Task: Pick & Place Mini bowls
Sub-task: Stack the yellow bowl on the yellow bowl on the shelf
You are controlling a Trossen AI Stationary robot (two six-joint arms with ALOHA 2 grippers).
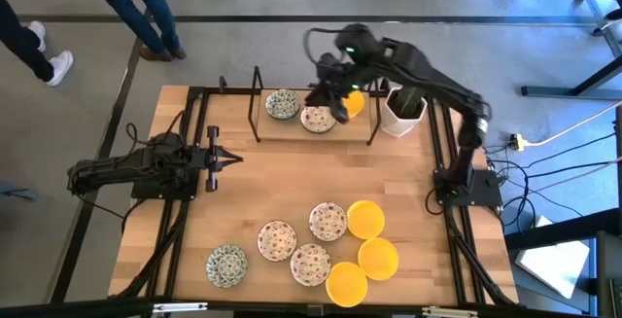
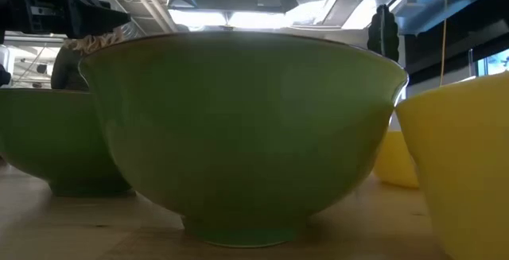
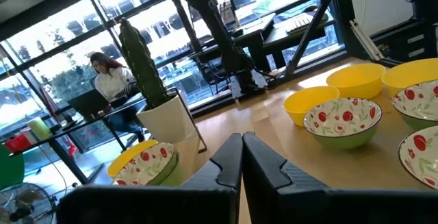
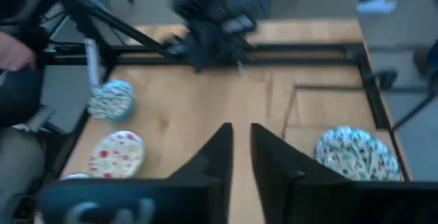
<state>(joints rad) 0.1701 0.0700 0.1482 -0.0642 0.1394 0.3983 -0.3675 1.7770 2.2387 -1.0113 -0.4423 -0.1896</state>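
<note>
Three mini bowls sit on the low rack at the far edge: green-blue patterned [image 1: 282,104] [image 4: 356,155], red-speckled [image 1: 318,119] and yellow [image 1: 356,103]. Several more stand near the table's near edge: red-speckled [image 1: 328,221], [image 1: 277,240], [image 1: 310,264], green-blue [image 1: 226,265] and yellow [image 1: 365,218], [image 1: 378,258], [image 1: 346,284]. My right gripper [image 1: 336,107] [image 4: 240,138] hovers over the rack between the red-speckled and yellow bowls. Its fingers are a narrow gap apart, with nothing between them. My left gripper [image 1: 231,159] [image 3: 241,157] waits shut at the table's left.
A white square pot with a green cactus [image 1: 403,112] [image 3: 161,114] stands right of the rack. The rack's dark uprights [image 1: 257,99] and the black frame rails [image 1: 442,143] border the work area. Bare wood [image 1: 321,172] lies mid-table. Bowls fill the low view [image 2: 238,133]. People's legs [image 1: 146,12] stand beyond the far edge.
</note>
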